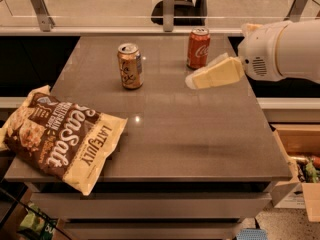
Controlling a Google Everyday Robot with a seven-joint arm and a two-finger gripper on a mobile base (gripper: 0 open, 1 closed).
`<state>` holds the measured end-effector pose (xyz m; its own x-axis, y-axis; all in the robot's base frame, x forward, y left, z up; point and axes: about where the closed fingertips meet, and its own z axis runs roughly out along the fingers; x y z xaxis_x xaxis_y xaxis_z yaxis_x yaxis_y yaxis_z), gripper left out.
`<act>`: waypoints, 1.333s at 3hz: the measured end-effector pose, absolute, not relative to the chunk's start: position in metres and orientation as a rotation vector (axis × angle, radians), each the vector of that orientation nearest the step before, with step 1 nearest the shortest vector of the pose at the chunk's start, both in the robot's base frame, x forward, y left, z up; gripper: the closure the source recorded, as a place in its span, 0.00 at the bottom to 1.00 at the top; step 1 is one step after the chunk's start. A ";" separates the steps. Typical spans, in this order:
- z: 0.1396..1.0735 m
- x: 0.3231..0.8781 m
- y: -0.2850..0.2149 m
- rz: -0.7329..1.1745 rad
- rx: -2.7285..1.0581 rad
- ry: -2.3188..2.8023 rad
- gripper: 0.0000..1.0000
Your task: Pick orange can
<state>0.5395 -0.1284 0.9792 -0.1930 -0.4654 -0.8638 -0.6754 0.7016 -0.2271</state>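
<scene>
The orange can (130, 66) is golden-tan with dark curly script and a silver top. It stands upright on the grey-brown table (170, 134), left of centre toward the back. A red Coca-Cola can (198, 48) stands upright to its right, nearer the back edge. My gripper (192, 81) comes in from the right on a white arm (282, 50), its cream fingers pointing left. It hovers above the table, to the right of the orange can and just in front of the red can, touching neither.
A large brown and cream chip bag (60, 139) lies on the table's front left corner, overhanging the edge. A glass railing with metal posts (169, 6) runs behind the table. An open cardboard box (300, 169) sits on the floor at the right.
</scene>
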 end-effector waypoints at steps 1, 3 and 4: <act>0.975 0.557 -0.105 0.311 -0.880 1.780 0.00; 0.967 0.598 -0.044 0.434 -0.915 1.674 0.00; 0.960 0.617 -0.017 0.493 -0.926 1.646 0.00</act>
<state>0.6174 -0.0170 0.9601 -0.0634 -0.3147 -0.9471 -0.7836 0.6034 -0.1480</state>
